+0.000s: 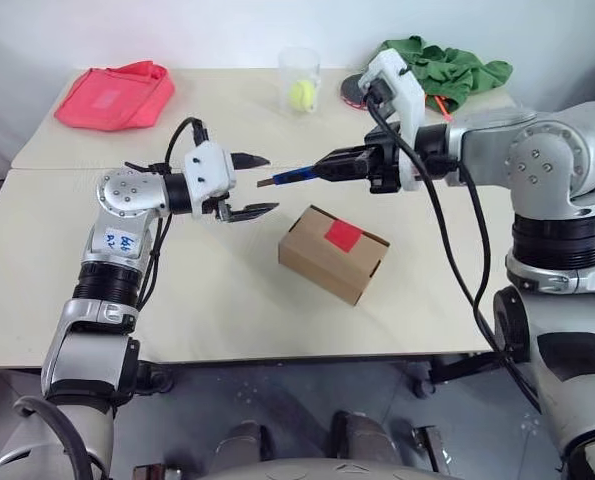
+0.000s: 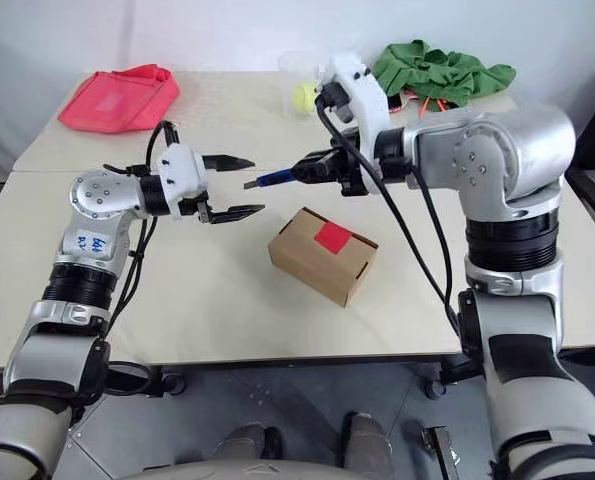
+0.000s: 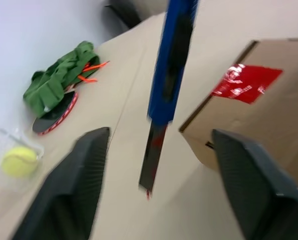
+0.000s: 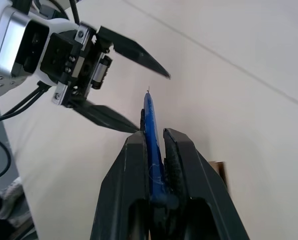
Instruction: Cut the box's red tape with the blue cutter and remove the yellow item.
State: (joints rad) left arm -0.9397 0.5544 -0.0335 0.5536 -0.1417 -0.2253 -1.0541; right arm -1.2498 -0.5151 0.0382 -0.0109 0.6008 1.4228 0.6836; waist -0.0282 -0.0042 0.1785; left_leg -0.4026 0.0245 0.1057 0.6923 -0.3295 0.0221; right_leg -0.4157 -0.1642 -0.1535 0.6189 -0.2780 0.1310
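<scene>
I see a plain brown box (image 1: pixel 332 253) with a bright red tape (image 1: pixel 343 236) patch, a blue cutter (image 1: pixel 299 175) with dark tip, on a pale beige counter (image 1: pixel 207 300).

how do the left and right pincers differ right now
The left pincer stands open and empty; the right pincer is shut on the blue cutter. The left pincer points toward the right pincer, which aims the cutter's dark tip back at its open gap. Both hover above the table, near the box, with black fingers.
</scene>
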